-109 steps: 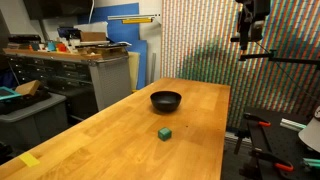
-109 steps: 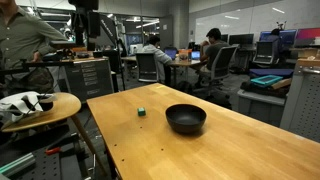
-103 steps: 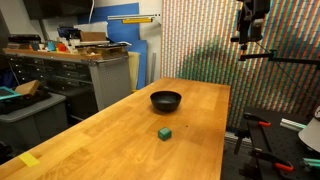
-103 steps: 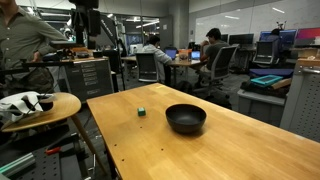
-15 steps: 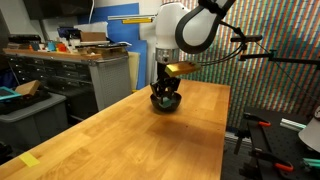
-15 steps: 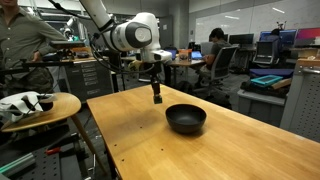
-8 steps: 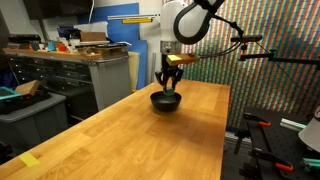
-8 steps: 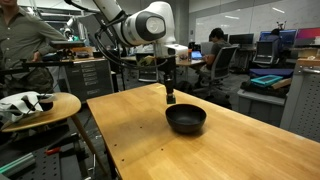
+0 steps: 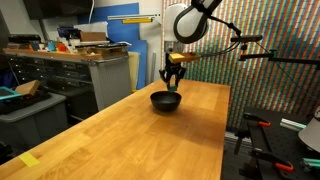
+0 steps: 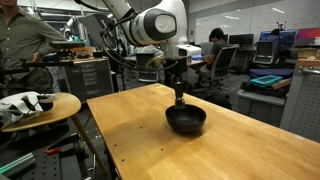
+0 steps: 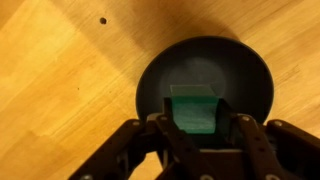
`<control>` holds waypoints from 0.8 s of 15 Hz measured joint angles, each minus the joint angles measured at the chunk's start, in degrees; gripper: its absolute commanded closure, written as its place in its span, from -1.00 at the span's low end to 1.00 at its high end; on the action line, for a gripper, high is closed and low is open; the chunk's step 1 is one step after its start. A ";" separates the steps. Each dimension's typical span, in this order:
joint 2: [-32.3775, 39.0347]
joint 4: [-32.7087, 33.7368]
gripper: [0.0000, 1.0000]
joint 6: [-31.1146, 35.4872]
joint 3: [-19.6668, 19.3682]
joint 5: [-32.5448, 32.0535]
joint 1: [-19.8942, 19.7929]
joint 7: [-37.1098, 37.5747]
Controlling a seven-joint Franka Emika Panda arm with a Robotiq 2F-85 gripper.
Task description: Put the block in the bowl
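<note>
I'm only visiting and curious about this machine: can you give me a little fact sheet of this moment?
block: green cube, pinched between the fingers
bowl: black, round, directly under the block
table: wooden, the bowl sits on it
status: block held over the bowl, not yet released

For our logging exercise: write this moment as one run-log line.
end effector: shut on block | position: above bowl | block in bowl: not yet

Your arm (image 10: 157,24) is white, with rounded glossy shells and dark seams. Your gripper (image 11: 197,126) is black, with 2 jointed fingers (image 11: 157,136).
</note>
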 measured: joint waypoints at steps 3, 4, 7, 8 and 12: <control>1.41 0.52 0.58 0.06 0.01 2.88 -0.81 -2.30; 1.92 0.73 0.58 0.14 0.02 3.85 -0.90 -2.97; 3.62 1.77 0.58 0.36 0.03 6.08 -0.93 -3.99; 4.21 2.16 0.58 0.54 0.03 6.53 -0.94 -4.12; 6.43 3.58 0.58 1.67 0.02 7.98 -1.01 -4.27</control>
